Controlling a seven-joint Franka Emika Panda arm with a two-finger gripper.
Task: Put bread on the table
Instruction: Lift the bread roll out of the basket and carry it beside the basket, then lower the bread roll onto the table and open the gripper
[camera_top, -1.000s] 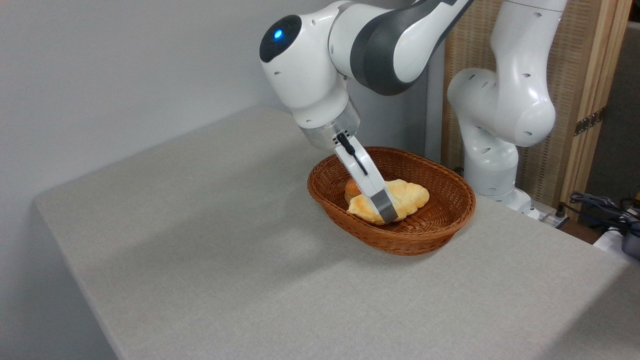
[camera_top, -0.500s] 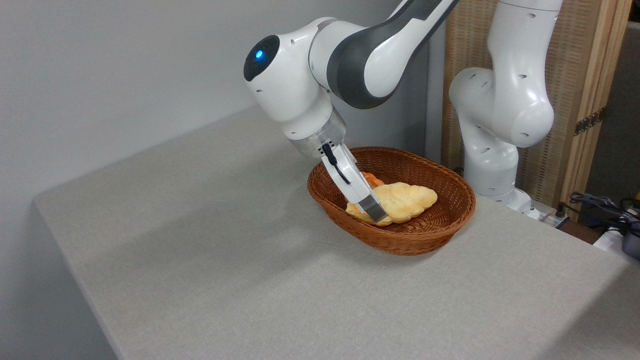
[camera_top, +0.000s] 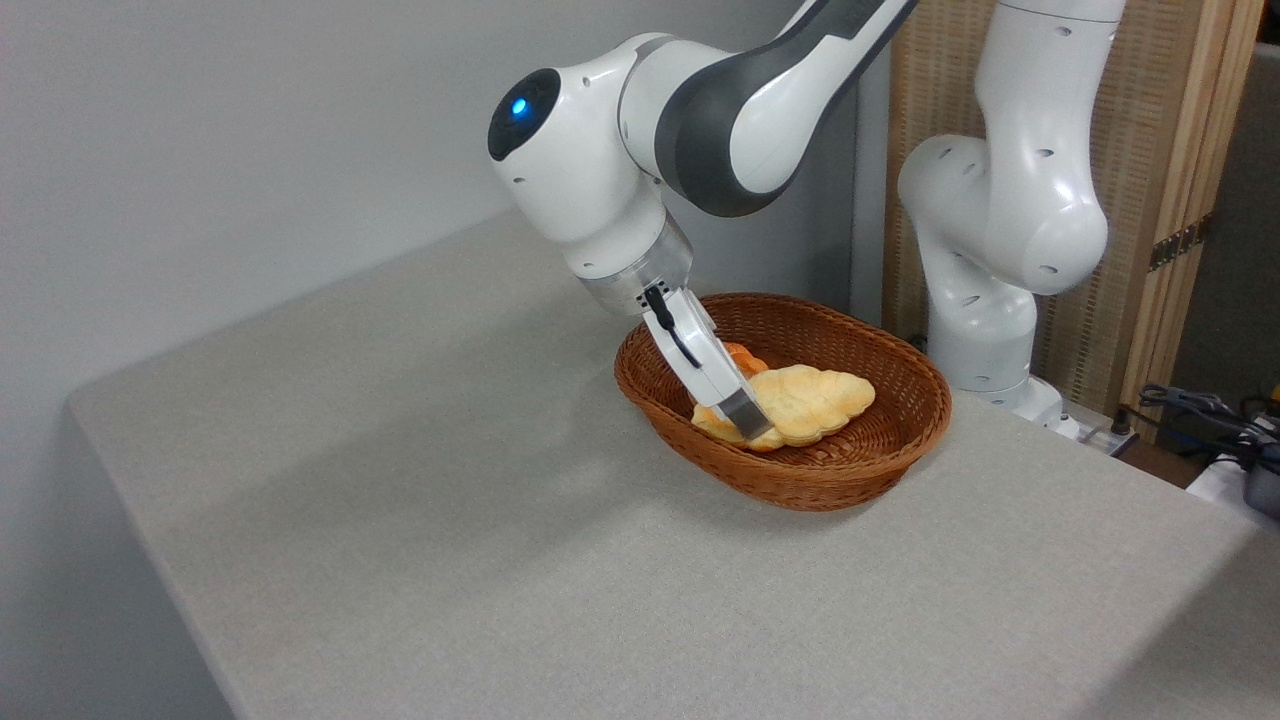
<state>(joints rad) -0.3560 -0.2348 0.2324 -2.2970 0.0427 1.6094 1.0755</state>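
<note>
Reaching into wicker basket on table — tool at bread w/ small bun behind; tool's grip — can't tell.

fixed camera | high front corner | angled down | table mid-range

Open counter to the left, crowded basket to the right

The counter lies bare left of and before the wicker basket; the basket's raised rim rings the bread, the small bun crowding its far side.
</note>
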